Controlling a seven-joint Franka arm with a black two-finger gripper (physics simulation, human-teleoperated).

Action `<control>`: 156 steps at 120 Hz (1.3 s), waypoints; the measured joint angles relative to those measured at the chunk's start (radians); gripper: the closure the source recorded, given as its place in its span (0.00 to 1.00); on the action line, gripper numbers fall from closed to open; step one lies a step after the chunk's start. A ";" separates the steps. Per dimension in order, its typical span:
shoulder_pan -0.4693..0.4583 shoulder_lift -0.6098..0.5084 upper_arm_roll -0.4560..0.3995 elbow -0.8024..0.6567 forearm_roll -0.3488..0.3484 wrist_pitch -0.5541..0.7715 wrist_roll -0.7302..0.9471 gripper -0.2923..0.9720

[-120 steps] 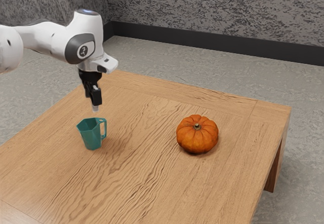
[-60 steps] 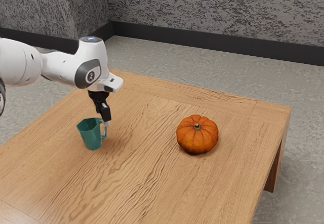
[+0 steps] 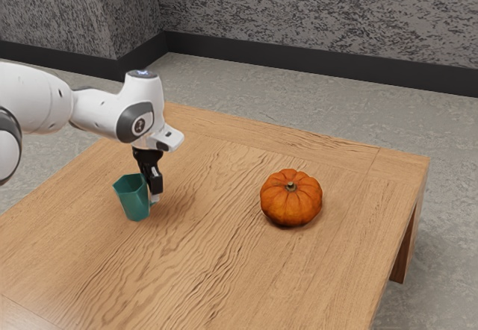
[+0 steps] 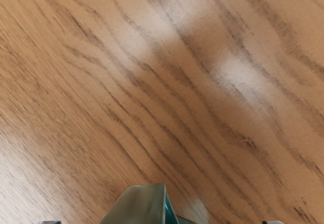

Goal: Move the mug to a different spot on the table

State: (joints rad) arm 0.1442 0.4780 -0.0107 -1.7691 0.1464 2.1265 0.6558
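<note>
The teal mug [image 3: 132, 197] stands upright on the wooden table [image 3: 224, 270], toward the exterior view's left. My black gripper [image 3: 154, 191] has come down over the mug's handle side, and its fingers cover the handle. In the wrist view a blurred teal part of the mug [image 4: 144, 204] lies just under the hand. Two fingertip corners sit far apart on either side of it, so the gripper is open and not closed on the mug.
An orange pumpkin [image 3: 291, 196] sits near the table's middle, to the right of the mug in the exterior view. Bare wood stretches in front of the mug and behind the pumpkin. The table's edge drops off at the right.
My hand has come down from above the mug and shifted slightly right, until the fingers reach the handle. The mug and the pumpkin have stayed put.
</note>
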 joint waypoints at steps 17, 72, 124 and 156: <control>0.000 0.003 0.000 0.000 0.000 0.000 -0.001 0.54; -0.031 -0.018 -0.007 0.127 0.089 -0.308 -0.137 0.76; -0.111 0.098 -0.011 0.331 0.042 -0.553 -0.312 0.82; -0.128 0.223 -0.011 0.511 -0.003 -0.581 -0.380 0.81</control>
State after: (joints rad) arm 0.0163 0.7015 -0.0221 -1.2584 0.1436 1.5459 0.2755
